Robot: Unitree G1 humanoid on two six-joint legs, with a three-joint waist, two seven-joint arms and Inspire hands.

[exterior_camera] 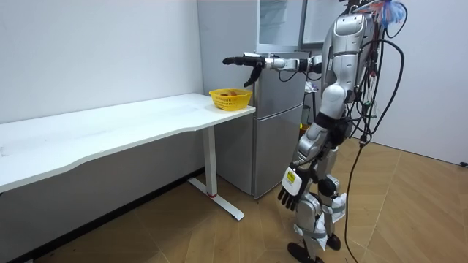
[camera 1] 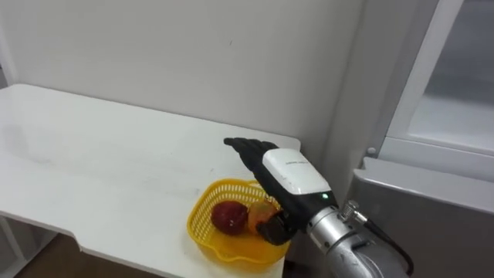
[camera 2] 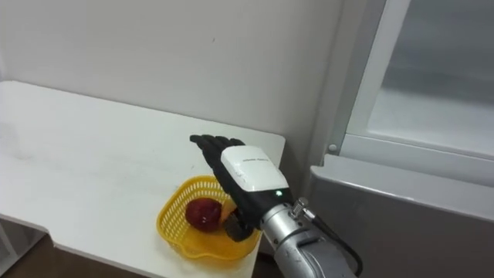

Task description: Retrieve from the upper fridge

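A yellow basket (camera 1: pixel 202 205) (exterior_camera: pixel 230 98) stands at the white table's (camera 1: pixel 93 162) corner next to the fridge. A red apple (camera 1: pixel 229 216) (camera 2: pixel 202 214) lies in it beside an orange fruit (camera 1: pixel 262 210). My right hand (camera 1: pixel 285 174) (camera 2: pixel 247 174) hovers over the basket, open, its fingers stretched straight toward the wall and its thumb hanging down by the orange fruit. It holds nothing. In the room view I stand in front of the fridge (exterior_camera: pixel 278 109), the right arm held out level (exterior_camera: pixel 248 62). My left hand (exterior_camera: pixel 291 196) hangs open by my thigh.
The grey fridge (camera 1: pixel 432 201) stands right beside the table, its upper compartment (camera 1: pixel 455 93) framed in white at the right. A plain wall runs behind the table. The long table (exterior_camera: pixel 110 131) stretches away to my left.
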